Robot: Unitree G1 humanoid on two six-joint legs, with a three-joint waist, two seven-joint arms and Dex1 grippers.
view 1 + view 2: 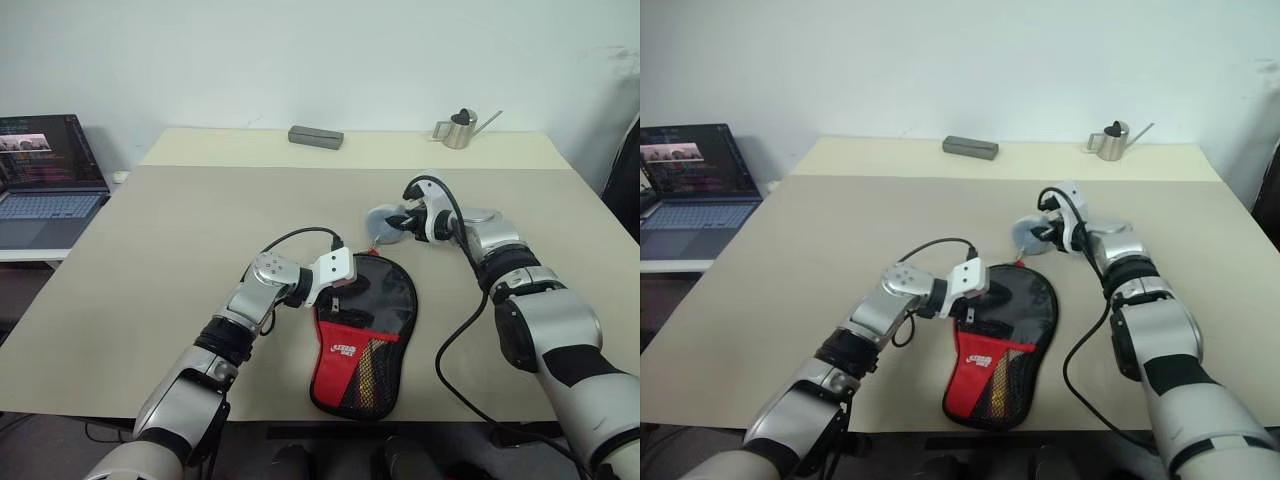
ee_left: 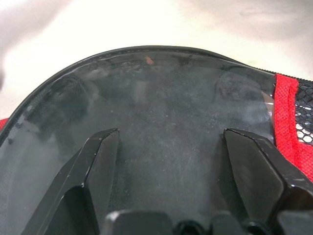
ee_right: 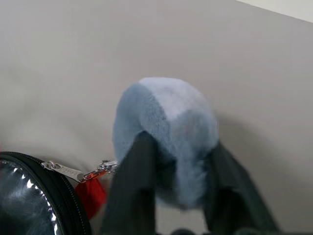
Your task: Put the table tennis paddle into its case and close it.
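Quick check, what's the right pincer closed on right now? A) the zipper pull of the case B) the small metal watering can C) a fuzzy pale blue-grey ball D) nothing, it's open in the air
C: in the right wrist view the right pincer has its two fingers clamped on either side of the fuzzy pale blue-grey ball, while the zipper pull of the case is joined to it by a small chain.

Small white logo on the case's (image 1: 365, 325) red mesh pocket (image 1: 350, 365), lettering too small to read
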